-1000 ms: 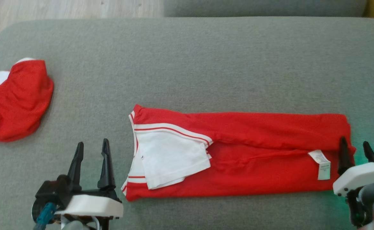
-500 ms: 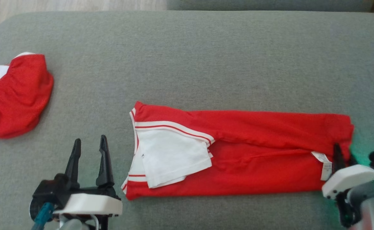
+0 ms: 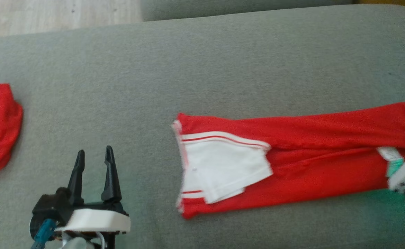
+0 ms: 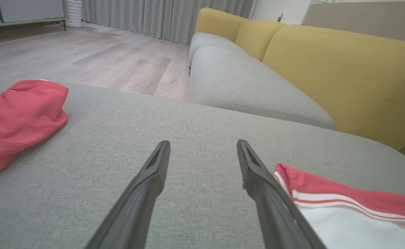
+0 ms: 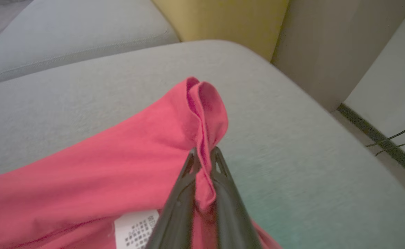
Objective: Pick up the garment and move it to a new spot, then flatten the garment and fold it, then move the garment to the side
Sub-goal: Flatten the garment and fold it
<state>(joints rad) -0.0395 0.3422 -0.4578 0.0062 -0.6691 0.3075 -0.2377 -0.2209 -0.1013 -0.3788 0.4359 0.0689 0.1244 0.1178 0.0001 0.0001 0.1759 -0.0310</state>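
The garment (image 3: pixel 327 162) lies folded lengthwise along the cushion's (image 3: pixel 223 69) near edge. My right gripper (image 5: pixel 204 154) is clamped on its end by the right edge, likely to fold it over. My left gripper (image 3: pixel 93 155) stands wide, empty.

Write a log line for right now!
left gripper: open | right gripper: shut on garment edge | garment: folded long, on cushion

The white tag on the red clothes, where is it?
In the head view the white tag sits at the far right end of the folded red garment, just left of the right end effector pinching that end's edge.
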